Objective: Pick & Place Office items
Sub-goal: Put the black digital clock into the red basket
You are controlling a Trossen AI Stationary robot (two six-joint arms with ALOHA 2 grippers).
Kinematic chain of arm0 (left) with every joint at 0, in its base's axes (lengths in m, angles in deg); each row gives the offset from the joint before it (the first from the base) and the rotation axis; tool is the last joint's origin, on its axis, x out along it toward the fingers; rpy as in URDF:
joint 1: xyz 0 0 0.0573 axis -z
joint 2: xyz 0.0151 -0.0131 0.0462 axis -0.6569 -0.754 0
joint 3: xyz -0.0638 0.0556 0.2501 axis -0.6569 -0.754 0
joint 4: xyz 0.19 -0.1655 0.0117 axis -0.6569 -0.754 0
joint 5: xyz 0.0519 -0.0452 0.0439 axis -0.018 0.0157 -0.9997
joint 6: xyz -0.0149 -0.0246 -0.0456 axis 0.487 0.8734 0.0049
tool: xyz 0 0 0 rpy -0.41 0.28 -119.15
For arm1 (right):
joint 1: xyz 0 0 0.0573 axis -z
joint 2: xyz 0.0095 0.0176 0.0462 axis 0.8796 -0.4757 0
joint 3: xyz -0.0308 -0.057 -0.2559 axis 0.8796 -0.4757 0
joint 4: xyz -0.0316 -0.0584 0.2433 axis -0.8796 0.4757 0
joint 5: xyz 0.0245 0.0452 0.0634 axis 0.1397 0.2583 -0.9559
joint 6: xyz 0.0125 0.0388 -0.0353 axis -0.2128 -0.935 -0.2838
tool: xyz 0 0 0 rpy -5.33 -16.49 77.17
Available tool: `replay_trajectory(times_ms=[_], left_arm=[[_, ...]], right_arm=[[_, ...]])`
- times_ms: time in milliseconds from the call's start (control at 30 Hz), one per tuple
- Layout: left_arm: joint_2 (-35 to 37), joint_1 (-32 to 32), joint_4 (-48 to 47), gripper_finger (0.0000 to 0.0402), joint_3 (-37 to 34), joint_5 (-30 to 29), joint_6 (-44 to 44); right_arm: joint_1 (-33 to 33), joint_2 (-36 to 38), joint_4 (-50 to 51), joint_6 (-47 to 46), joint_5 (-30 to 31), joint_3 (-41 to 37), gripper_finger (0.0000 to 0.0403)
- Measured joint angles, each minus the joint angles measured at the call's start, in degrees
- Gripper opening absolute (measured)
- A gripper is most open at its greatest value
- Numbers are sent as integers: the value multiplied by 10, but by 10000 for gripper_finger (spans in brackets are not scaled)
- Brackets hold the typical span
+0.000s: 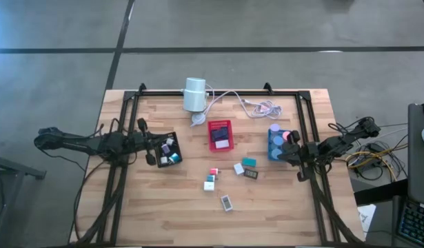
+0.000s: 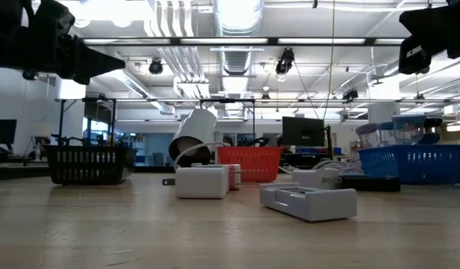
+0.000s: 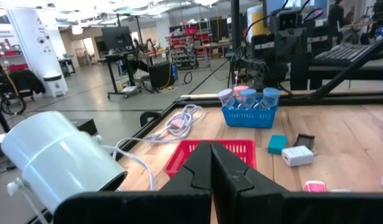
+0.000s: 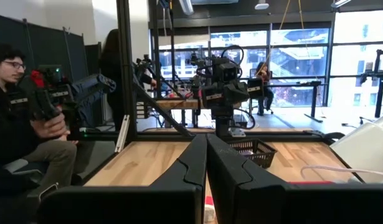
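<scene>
Both hands pressed together; only right wrist view shows a seated person (image 4: 20,124).

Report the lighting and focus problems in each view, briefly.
Low view: ceiling lights glare, both arms read as silhouettes, the near table is soft. Left wrist view: bright hall, white cylinder slightly washed out. Right wrist view: windows blow out. High view: even light, faint shadows.

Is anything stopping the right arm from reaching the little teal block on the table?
Probably not. The teal block lies in the open on the table, and the shut right gripper hangs beside the blue tray with bare wood between them.
</scene>
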Motion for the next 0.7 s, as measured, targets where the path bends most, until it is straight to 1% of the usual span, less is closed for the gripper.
replay_trajectory(times_ms=[67, 200, 300, 467, 567, 700], left_arm=[[0, 0, 10, 0, 0, 2, -11], [0, 0, 63, 0, 0, 6, -35], [0, 0, 83, 0, 0, 15, -39], [-2, 0, 84, 0, 0, 11, -39], [-2, -1, 84, 0, 10, -19, -49], [-3, -1, 56, 0, 40, -21, -60]], right_arm=[[0, 0, 0, -2, 0, 0, 8], [0, 0, 0, -5, 0, 0, 8], [0, 0, 1, 3, 8, 0, 8], [0, 0, 3, -4, 49, 0, 8], [0, -1, 4, -15, 51, 0, 8], [0, -12, 3, -13, 61, 0, 8]])
